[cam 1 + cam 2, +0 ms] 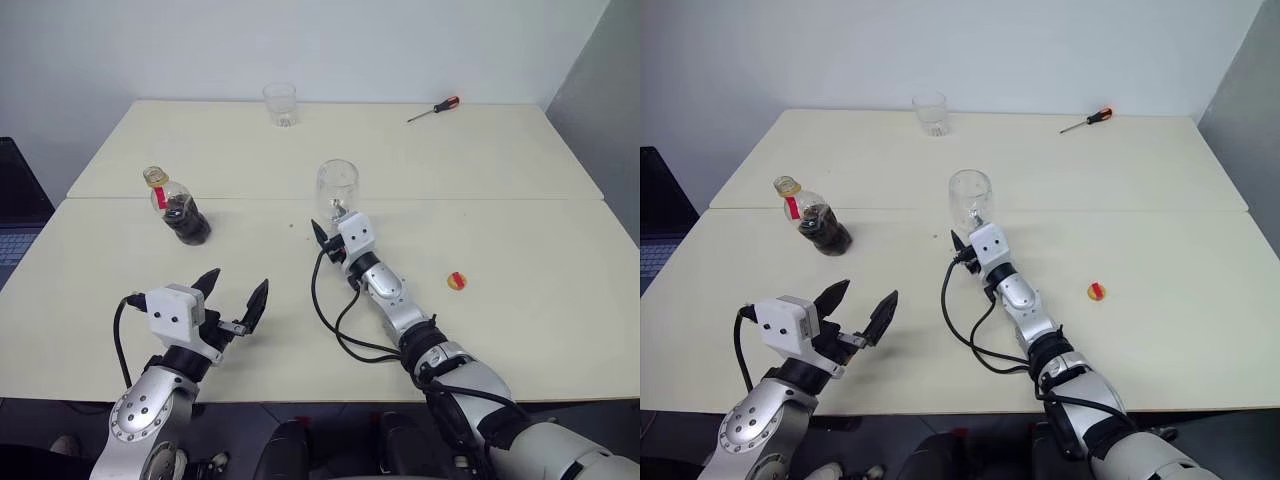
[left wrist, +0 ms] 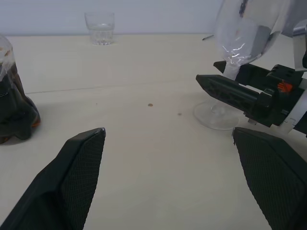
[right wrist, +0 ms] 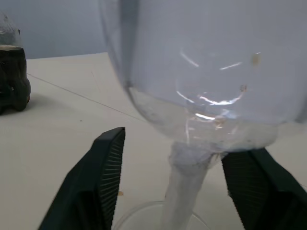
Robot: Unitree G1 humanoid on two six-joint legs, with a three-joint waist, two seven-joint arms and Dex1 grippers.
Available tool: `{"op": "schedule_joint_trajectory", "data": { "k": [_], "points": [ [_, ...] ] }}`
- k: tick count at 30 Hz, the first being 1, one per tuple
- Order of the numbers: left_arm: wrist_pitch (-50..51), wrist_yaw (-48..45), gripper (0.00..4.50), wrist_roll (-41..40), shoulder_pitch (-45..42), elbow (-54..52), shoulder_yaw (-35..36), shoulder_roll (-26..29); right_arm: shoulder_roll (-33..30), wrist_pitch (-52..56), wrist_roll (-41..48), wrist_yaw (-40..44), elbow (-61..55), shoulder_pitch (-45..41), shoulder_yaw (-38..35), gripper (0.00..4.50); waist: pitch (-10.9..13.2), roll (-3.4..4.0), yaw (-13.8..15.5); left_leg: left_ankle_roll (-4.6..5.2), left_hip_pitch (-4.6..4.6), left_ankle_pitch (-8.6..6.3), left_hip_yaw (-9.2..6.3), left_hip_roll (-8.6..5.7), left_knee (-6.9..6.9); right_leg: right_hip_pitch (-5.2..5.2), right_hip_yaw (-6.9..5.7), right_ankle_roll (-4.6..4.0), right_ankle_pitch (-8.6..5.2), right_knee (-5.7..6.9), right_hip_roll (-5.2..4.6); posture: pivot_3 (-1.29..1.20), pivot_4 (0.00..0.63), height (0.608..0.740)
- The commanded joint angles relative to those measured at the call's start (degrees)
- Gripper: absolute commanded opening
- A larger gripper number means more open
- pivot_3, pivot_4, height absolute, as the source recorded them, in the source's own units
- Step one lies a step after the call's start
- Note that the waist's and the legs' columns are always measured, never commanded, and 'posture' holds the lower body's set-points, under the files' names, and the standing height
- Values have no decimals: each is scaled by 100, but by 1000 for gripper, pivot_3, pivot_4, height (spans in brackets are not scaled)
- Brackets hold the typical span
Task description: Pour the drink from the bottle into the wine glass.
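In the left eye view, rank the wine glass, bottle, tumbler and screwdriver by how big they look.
1. wine glass
2. bottle, nearly alike, so unsure
3. tumbler, farther away
4. screwdriver, farther too

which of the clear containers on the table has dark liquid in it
The bottle, on the robot's left; its lower body holds dark drink. The wine glass and the far tumbler are empty.

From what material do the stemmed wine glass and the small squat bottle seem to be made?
The clear stemmed wine glass: probably glass or hard clear plastic, glossy, with sharp highlights on its bowl. The small squat clear bottle: likely thin plastic, judging by its lobed base and its red label.
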Motion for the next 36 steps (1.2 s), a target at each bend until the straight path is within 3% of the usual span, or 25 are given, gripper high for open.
{"op": "schedule_joint_trajectory", "data": {
  "k": [1,2,5,11,17,21,28,36],
  "points": [
    [-161,-24,4500,46,-46,-99,-49,-25,228,-48,198,268,-420,120,-42,4276,0,0,2,0,0,0,0,0,0,0,0,0,0,0,0,0,150,740],
    [-161,-25,4500,45,-59,-91,-50,-19,193,9,252,385,-588,214,-24,4479,0,0,2,0,0,0,0,0,0,0,0,0,0,0,0,0,150,740],
    [-119,-17,4500,26,-104,-95,-32,8,-48,530,485,884,-1637,789,59,4479,-1,-1,19,0,0,0,-3,0,0,2,-1,0,0,0,0,0,150,740],
    [-76,-23,4500,58,-56,-184,-81,22,-1117,2889,993,1916,-5136,2571,345,4479,-2,-2,103,0,-5,0,-6,-5,6,5,-1,1,0,-3,-8,0,150,740],
    [95,184,4500,97,-110,-135,32,3,-2564,4394,1403,2161,-7502,3832,-360,4479,-3,-4,99,1,1,-1,-12,-2,3,11,-3,3,-1,-4,-2,0,150,740],
    [221,573,4500,232,-295,227,170,-113,-3217,5105,2241,2486,-8940,4261,-812,4479,-4,-6,75,2,4,-1,-9,-2,2,13,-4,4,-1,-4,0,0,150,740],
    [43,821,4500,616,-1002,979,211,-129,-3728,5713,3082,2652,-10120,4472,-1049,4479,-4,-12,105,2,34,-1,-22,1,0,79,-25,3,-2,-45,20,0,150,740],
    [-372,1141,4500,1098,-2118,2124,523,61,-4041,5777,3830,2910,-10611,4616,-1236,4479,-6,-32,130,2,64,-2,-18,-8,-2,114,-29,11,2,-67,18,0,150,740]
  ]
}}
